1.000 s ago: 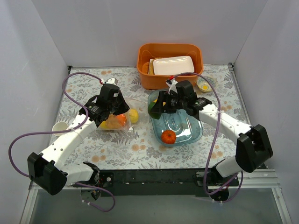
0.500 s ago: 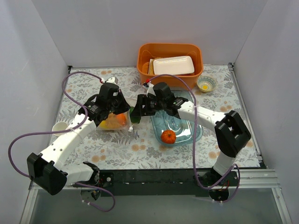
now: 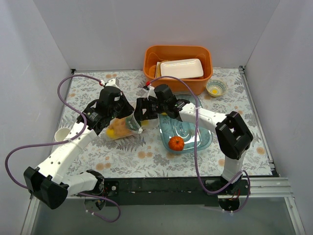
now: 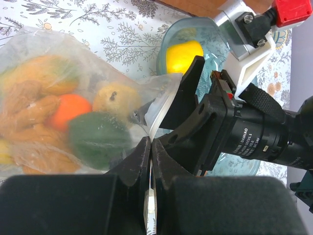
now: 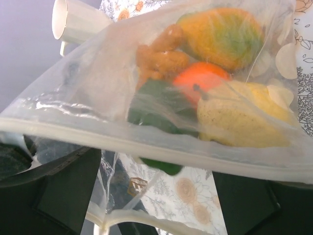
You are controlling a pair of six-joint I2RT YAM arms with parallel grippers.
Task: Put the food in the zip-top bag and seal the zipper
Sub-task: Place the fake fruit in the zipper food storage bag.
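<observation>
From above, the left gripper (image 3: 126, 119) is pinched closed on the mouth edge of the zip-top bag (image 3: 129, 128). The bag lies on the floral surface (image 3: 146, 156), just left of the blue dish (image 3: 198, 139), with food (image 3: 116, 131) inside it. The right gripper (image 3: 141, 120) sits at the bag's mouth. An orange pumpkin (image 3: 176, 143) rests in the dish, and at the back an orange bin (image 3: 152, 73) holds a white tray (image 3: 182, 68). The left wrist view shows the fingers clamped on the bag's edge and, through the plastic, orange, green and yellow pieces. A yellow lemon (image 4: 183, 55) lies in the dish beyond. The right arm's motor reads "DAMIAO"; the smaller print is too small to read. In the right wrist view the gripper's jaws stand wide apart, and the whitish zipper (image 5: 161, 149) runs across between them. The packed bag lies behind it, with a white cup (image 5: 78, 22) at top left.
</observation>
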